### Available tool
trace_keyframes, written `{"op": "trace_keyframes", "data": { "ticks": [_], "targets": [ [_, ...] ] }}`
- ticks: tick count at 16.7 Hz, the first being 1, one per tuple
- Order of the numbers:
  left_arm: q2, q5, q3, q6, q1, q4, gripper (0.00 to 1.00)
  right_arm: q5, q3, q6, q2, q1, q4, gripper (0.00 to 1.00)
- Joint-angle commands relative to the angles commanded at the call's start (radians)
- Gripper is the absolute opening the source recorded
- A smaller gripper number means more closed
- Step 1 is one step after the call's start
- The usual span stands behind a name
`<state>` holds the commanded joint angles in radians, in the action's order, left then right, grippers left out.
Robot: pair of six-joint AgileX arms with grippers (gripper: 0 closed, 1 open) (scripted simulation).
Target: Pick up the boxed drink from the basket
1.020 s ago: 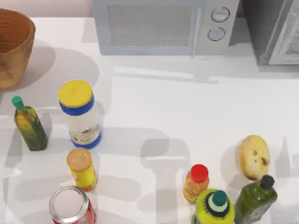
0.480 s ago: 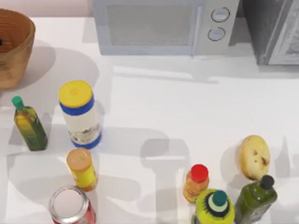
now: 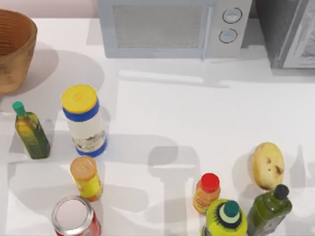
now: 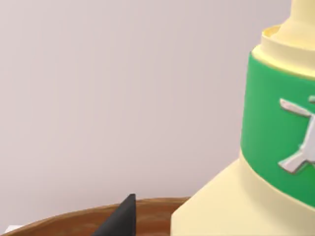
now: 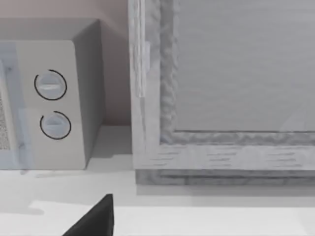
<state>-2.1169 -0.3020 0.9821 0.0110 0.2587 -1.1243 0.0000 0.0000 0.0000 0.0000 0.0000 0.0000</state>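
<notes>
Bench (image 3: 206,123): white, carrying a microwave (image 3: 172,27) at the back and a scatter of bottles and jars toward the front.
Basket (image 3: 15,46): round brown wicker, at the bench's far left corner; its rim also crosses the low edge of the left wrist view.
Boxed drink (image 4: 266,162): pale cream bottle with a green band, close before the left wrist camera and above the basket rim, long axis roughly upright. It appears raised out of the basket.
Left gripper: one dark finger (image 4: 120,221) shows beside the boxed drink. Whether the fingers hold it cannot be told.
Right gripper: one dark finger (image 5: 96,219) shows low over the bench, facing the microwave dials. Finger state cannot be told.
Judgement: the left arm is much the nearer to the boxed drink.
</notes>
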Motion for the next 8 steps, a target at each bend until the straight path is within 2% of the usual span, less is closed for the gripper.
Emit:
{"op": "trace_keyframes", "data": {
  "ticks": [8],
  "targets": [
    [0.0, 0.0, 0.0, 0.0, 0.0, 0.0, 0.1, 0.0, 0.0, 0.0, 0.0, 0.0, 0.0, 1.0]
  ]
}}
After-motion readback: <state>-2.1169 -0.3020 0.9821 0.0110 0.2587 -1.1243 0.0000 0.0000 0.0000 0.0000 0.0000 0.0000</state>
